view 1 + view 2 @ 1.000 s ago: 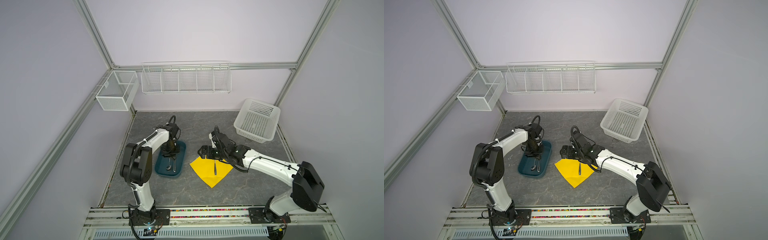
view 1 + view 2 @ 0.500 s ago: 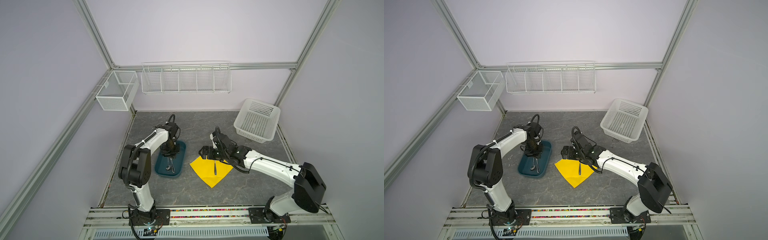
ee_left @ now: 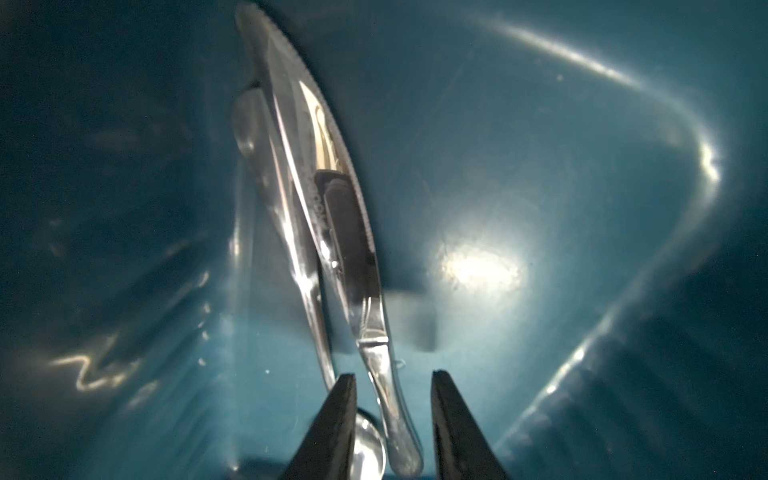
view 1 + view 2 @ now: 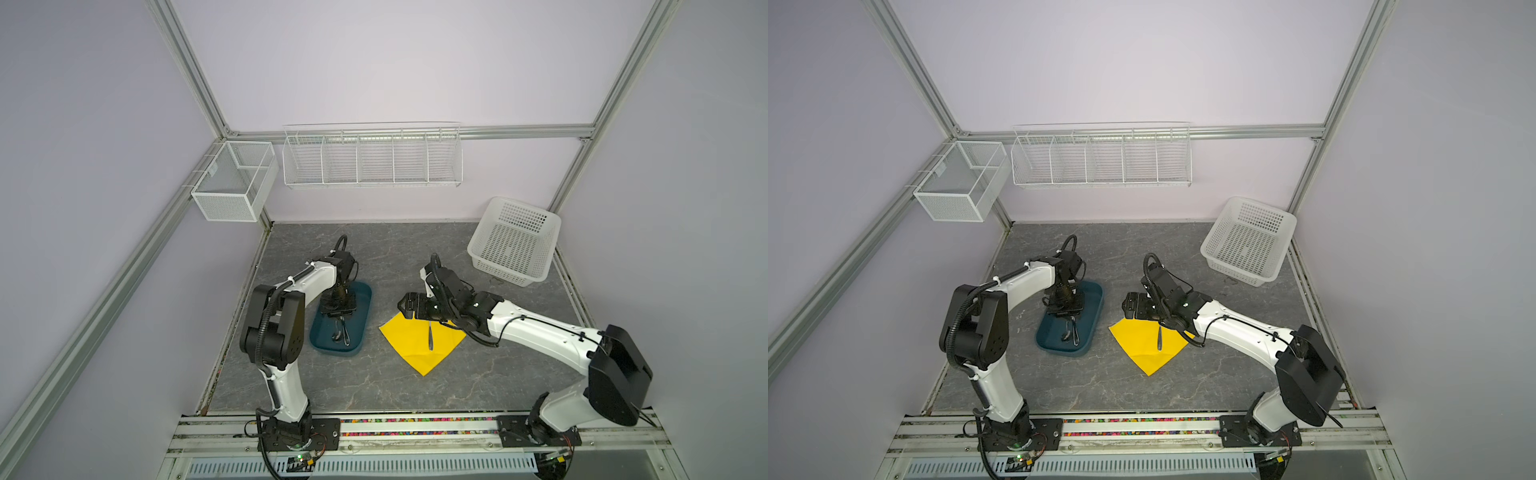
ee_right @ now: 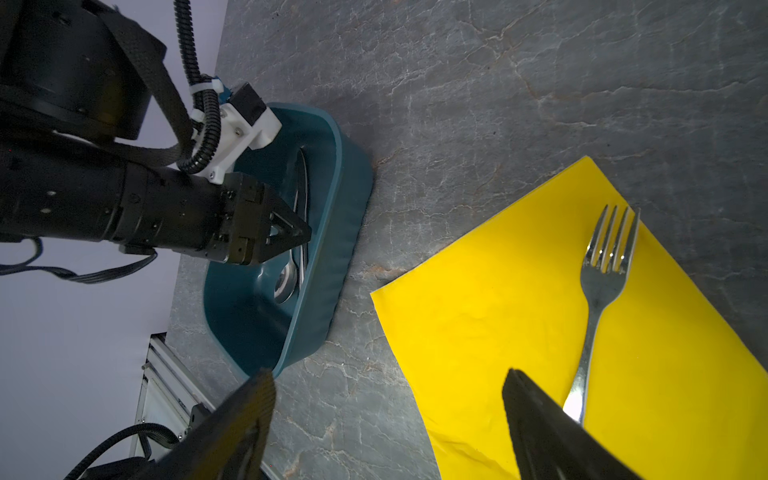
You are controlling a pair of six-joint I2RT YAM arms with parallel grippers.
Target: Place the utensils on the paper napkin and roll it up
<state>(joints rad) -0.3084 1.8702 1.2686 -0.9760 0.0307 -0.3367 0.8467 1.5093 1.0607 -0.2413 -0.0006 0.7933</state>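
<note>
- Progress: one of three utensils is placed. The fork lies flat on the yellow paper napkin, tines toward one edge, handle toward the right hand.
- Outstanding utensils: the knife and the spoon lie side by side in the teal tray, touching along their length. The knife handle sits next to the spoon bowl.
- Left hand: lowered into the tray, fingers apart and straddling the knife handle. A gap shows on each side of the handle, so nothing is clamped.
- Right hand: fingers spread wide, empty, hovering over the napkin's left side.
- Remaining work, as judged: grip and transfer the knife, then the spoon, align both beside the fork, then roll the napkin. No rolling has begun; the sheet lies open and flat, with faint creases.
- Surface: dark grey stone-pattern worktop. The tray is just beside the napkin, with bare worktop between them.
- Room: aluminium-framed enclosure with pale lilac walls. A white perforated basket stands at the far right corner, well apart from the work. A white wire rack and a mesh bin hang on the frame; both appear empty.
</note>
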